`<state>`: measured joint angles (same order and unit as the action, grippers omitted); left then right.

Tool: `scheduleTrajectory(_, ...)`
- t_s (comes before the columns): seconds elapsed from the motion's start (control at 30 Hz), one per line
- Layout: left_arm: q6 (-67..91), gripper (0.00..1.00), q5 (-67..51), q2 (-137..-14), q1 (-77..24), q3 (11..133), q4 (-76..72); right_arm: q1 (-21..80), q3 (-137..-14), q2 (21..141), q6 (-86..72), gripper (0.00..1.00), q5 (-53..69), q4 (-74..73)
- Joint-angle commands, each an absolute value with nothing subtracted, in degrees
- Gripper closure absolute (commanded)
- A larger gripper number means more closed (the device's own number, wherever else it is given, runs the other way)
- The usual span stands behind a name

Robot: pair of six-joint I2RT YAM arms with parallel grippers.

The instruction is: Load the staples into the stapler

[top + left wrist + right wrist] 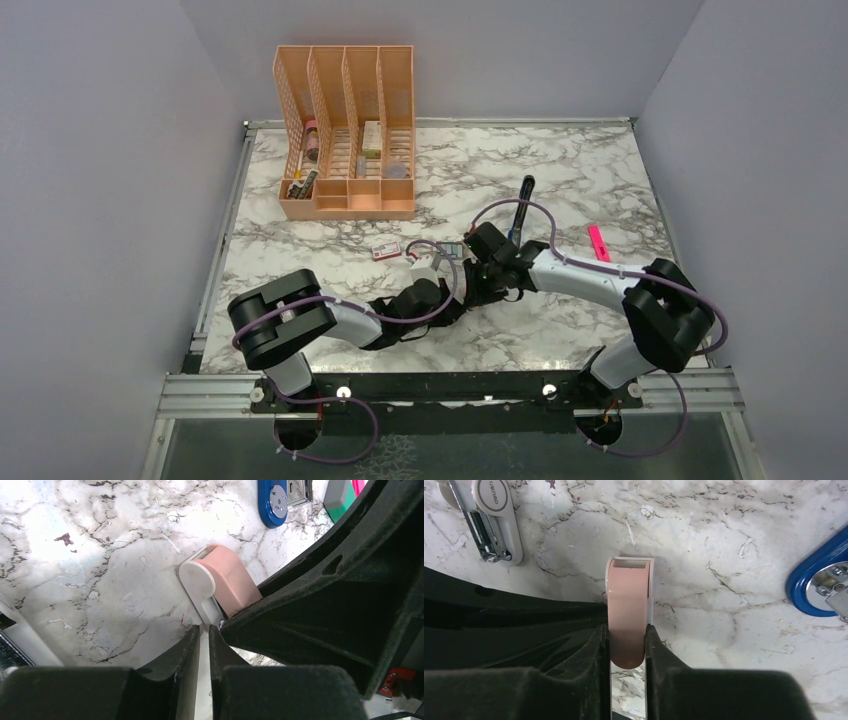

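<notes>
Top view looks down from above the near edge of the surface (560, 180); close wrist views share pink-and-white stapler (811, 580)

Black-and-white arms (345, 318), purple cables (520, 202)

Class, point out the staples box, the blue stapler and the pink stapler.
staples box (386, 251), top view, its labelled top.
blue stapler (266, 507), left wrist view, rounded blue end.
pink stapler (626, 605), right wrist view, pink face.

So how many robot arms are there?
2. The left arm comes in from the bottom left and the right arm from the bottom right. Both stretch toward the middle, where their tips nearly meet. None looks hidden.
</notes>
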<state>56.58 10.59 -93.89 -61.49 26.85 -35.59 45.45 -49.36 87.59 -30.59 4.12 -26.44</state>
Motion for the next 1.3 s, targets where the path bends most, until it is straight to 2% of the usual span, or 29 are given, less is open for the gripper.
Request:
scheduleTrajectory(0.0,56.12,0.83,9.88,-94.40,-61.00,24.67,-31.30,46.09,-49.36,86.30,-32.56,0.89,4.80,-28.44)
scheduleTrajectory(0.1,56.46,0.77,9.46,-92.50,-60.97,23.61,-32.59,46.09,-49.32,84.03,-34.12,0.96,4.76,-28.70)
scheduleTrajectory(0.27,56.83,0.71,8.46,-89.19,-61.00,21.47,-35.75,46.14,-47.77,81.03,-37.71,0.99,7.77,-26.40)
scheduleTrajectory(0.5,58.03,0.65,8.60,-83.64,-60.99,16.41,-40.94,46.09,-44.18,77.91,-44.68,0.99,11.12,-20.58)
scheduleTrajectory(0.87,56.08,0.44,6.95,-74.03,-61.00,10.84,-46.32,46.12,-39.52,73.65,-53.86,0.99,13.78,-12.61)
scheduleTrajectory(1.0,55.34,0.45,6.58,-73.38,-60.95,10.21,-47.55,46.13,-38.39,72.42,-56.36,0.99,15.11,-10.91)
scheduleTrajectory(1.17,54.98,0.63,5.10,-75.63,-61.00,10.83,-49.34,46.05,-38.05,72.21,-58.07,0.99,18.26,-9.48)
scheduleTrajectory(1.27,55.33,0.67,4.99,-76.98,-61.00,10.99,-50.50,45.99,-37.59,71.97,-58.78,0.99,19.90,-8.39)
